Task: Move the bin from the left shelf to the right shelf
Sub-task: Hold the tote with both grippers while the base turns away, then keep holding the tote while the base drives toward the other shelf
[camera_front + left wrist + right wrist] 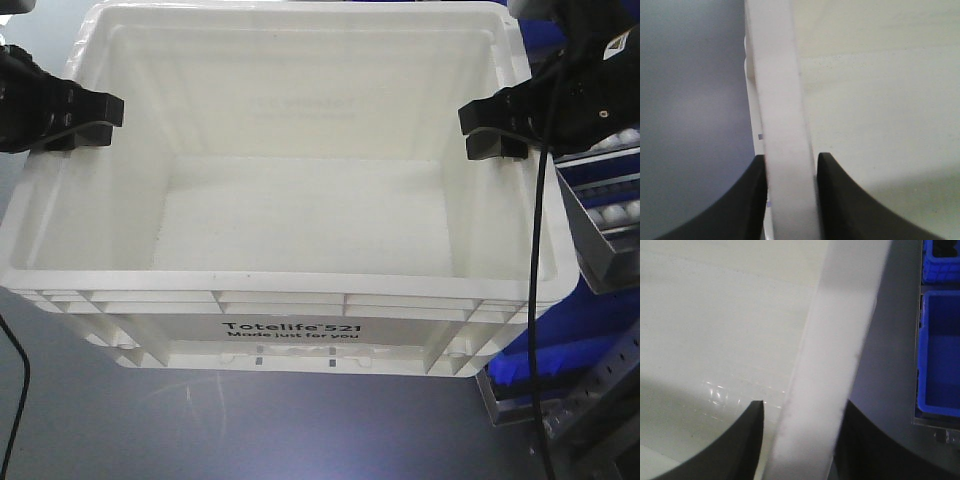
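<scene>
Grips the bin [290, 283] from both short sides, mouth upward and open toward the front-facing camera. Fills most of that view: white plastic, thick rim, ribbed outer walls, with black print [290, 332] on the near wall reading "Totelife 521 Made just for you".

Left tool [100, 118] closed down onto the bin's left rim, roughly midway along that side. In the left wrist view, dark fingers [747, 205] on either side of the white rim strip, one outside the wall and one inside, both flush against the plastic. Right tool [487, 130] clamped the same way on the right rim, opposite the left one. In the right wrist view, again a finger on the inner face of the wall and its partner on the outer face, with the rim sandwiched between them and touched on both sides.

Below and around the bin, a grey surface [250, 430]. Cannot tell from these views whether resting on it or held clear of it. Just beside the bin's right wall, a metal rack [600, 250] with pale rollers, tilted in the front view. Near it, blue plastic bins [940, 350], seen past the rim in the right wrist view and well apart from the tool. A black cable [540, 300] hanging from the right arm, crossing in front of the bin's near right corner and running down past the rack.
</scene>
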